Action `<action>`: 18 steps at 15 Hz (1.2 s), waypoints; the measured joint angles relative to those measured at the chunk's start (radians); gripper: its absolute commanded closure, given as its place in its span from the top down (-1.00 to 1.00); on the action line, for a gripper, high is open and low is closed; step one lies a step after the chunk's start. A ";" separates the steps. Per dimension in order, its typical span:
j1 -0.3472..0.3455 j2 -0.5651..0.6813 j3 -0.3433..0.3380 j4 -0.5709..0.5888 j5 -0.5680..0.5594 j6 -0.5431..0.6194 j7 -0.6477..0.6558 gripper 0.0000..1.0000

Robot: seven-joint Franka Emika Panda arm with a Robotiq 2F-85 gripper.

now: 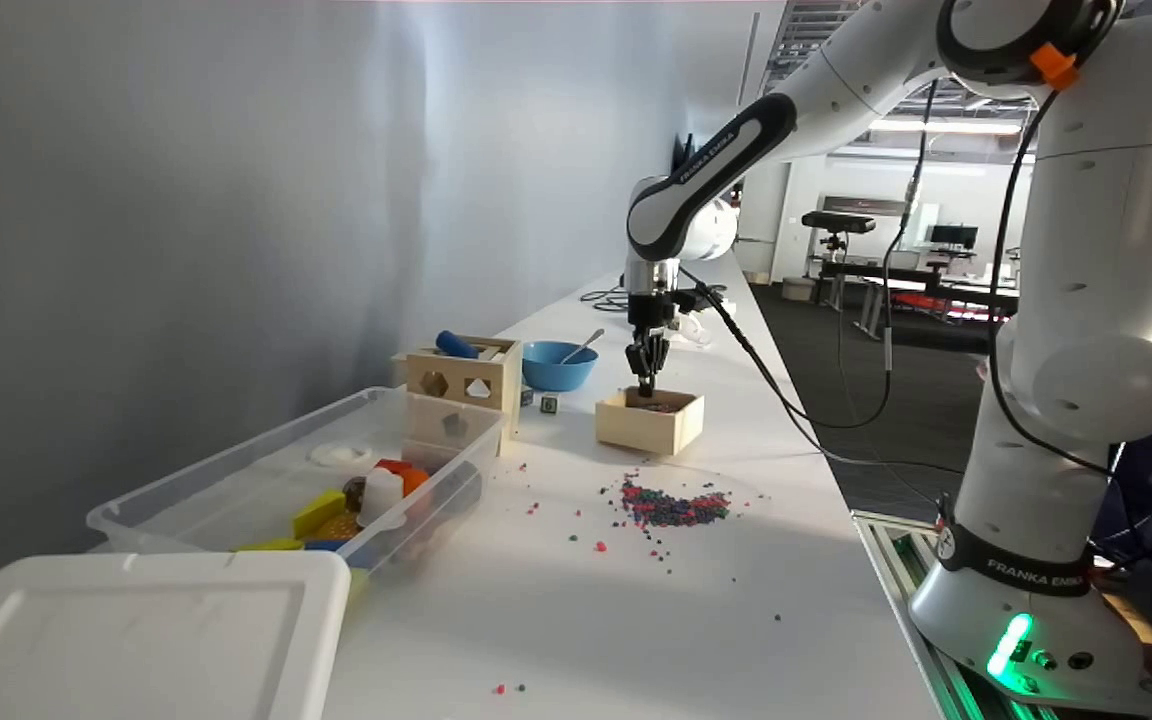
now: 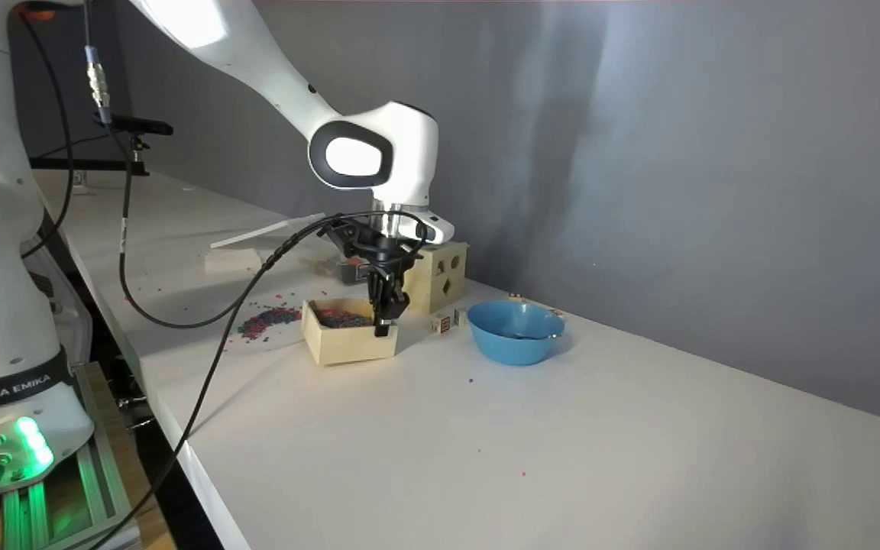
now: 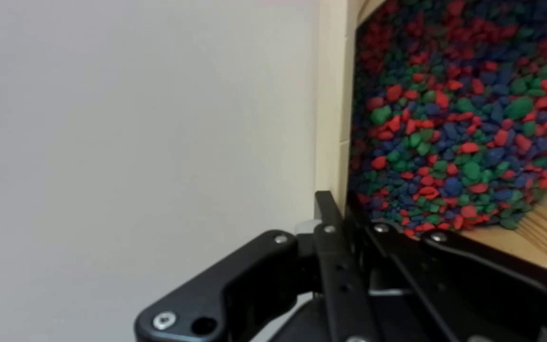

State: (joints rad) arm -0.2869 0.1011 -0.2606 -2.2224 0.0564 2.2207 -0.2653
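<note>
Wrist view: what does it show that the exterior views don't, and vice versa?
Wrist view only: the claw has one finger on each side of a wall of the wooden box, and distinct green pebbles lie inside.

Exterior views only, both of them: the robot arm, blue bowl, wooden shape sorter and pebble spill.

All share: the claw at the box's wall, some of the box's contents, and the white table.
</note>
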 measured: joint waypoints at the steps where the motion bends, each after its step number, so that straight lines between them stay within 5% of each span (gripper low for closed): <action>1: 0.000 0.000 -0.001 0.001 0.001 0.000 0.001 -0.97; 9: -0.016 -0.027 -0.009 0.110 0.135 0.035 0.000 -0.97; 18: -0.044 0.048 -0.027 0.288 0.162 0.198 0.089 -0.97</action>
State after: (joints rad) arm -0.3309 0.1489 -0.2873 -1.9342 0.2184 2.4188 -0.1763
